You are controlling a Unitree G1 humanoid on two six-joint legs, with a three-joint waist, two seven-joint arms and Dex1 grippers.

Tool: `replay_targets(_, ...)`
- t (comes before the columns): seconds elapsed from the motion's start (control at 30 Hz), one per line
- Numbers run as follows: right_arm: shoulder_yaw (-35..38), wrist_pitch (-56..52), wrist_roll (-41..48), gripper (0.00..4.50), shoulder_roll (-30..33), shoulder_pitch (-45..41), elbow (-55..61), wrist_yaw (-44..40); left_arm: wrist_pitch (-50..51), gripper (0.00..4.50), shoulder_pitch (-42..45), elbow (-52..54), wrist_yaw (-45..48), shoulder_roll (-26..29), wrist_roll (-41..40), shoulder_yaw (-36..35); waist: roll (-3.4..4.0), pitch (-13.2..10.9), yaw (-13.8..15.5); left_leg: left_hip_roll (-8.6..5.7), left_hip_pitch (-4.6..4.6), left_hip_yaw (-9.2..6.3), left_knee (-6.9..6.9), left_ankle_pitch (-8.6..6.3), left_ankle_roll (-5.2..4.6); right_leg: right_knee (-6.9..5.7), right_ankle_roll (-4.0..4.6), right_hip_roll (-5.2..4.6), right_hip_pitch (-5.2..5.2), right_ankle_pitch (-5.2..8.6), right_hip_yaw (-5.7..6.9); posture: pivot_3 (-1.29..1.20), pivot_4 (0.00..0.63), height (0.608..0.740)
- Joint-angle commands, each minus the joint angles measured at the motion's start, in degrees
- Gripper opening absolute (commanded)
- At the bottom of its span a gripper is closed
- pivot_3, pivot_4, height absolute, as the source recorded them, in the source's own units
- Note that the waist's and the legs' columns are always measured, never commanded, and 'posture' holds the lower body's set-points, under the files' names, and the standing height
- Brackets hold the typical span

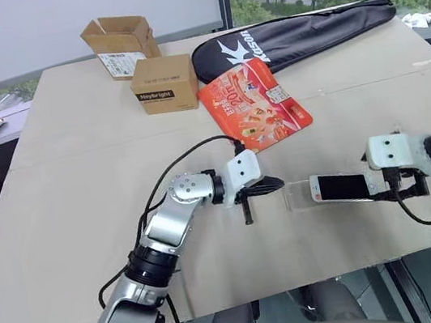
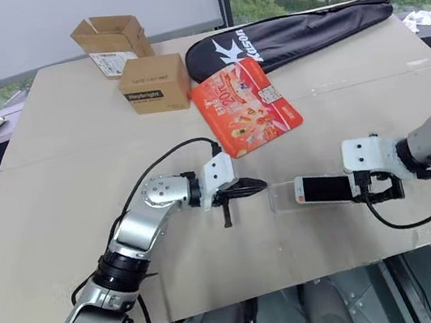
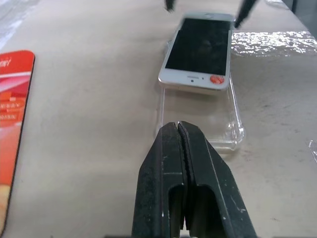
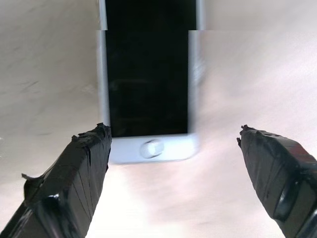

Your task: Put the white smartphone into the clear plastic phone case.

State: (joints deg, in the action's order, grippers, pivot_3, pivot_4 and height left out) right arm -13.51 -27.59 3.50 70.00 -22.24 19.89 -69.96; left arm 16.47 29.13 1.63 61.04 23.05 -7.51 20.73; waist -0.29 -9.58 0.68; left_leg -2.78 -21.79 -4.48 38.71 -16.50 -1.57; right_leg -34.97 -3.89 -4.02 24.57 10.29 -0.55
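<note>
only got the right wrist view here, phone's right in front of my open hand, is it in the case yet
Observer: Partly. The white smartphone lies on one end of the clear plastic phone case; the rest of the case is bare.
Operator: where's the left hand
Observer: The left hand is shut, holding nothing, near the case's bare end.
Operator: anything close by
Observer: A red-orange packet lies beyond them on the table.

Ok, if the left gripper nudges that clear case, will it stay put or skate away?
Probably skates: the clear plastic phone case looks thin, glossy and light on the smooth table. The white smartphone, lying partly over its far end, may add some weight. The rim likely flexes under the shut left gripper.
</note>
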Motion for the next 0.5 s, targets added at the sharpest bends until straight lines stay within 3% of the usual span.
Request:
replay_targets(0.03, -1.7, 2.9, -1.8, 4.43, -0.7, -2.1, -0.3, -2.7, -0.3, 0.0, 1.5, 0.8, 0.2, -1.4, -1.8, -0.7, -0.01, 0.0, 0.0, 0.0, 0.01, 0.0, 0.0, 0.0, 0.0, 0.0, 0.0, 0.0, 0.0, 0.0, 0.0, 0.0, 0.15, 0.74)
replay_targets(0.5, -3.3, 3.1, -5.6, 4.43, -0.2, -0.2, -2.4, -6.5, -0.6, 0.0, 2.8, -0.1, 0.0, -4.1, -1.0, 1.0, 0.0, 0.0, 0.1, -0.01, -0.06, 0.02, 0.07, 0.0, 0.0, -0.02, 0.01, -0.01, 0.05, 0.0, -0.04, 0.0, 0.15, 0.74)
